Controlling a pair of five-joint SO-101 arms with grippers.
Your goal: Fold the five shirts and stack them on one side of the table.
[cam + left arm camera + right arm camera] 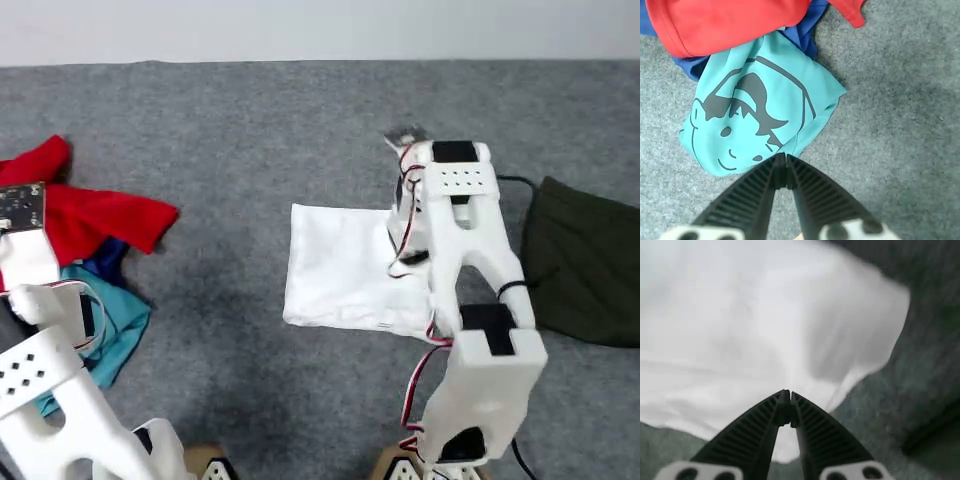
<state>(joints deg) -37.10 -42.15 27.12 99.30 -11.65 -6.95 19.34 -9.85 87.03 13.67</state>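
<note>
Grey carpet (250,130); right arm (465,250) hides white shirt (335,265) edge.

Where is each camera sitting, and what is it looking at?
High view: fixed above, looking down on the table; the left arm and right arm show.
Left wrist view: on that arm, looking past the shut left pincer at the teal shirt.
Right wrist view: on that arm, looking past the shut right pincer at the white shirt.
Shared: the high view also shows both shirts.
</note>
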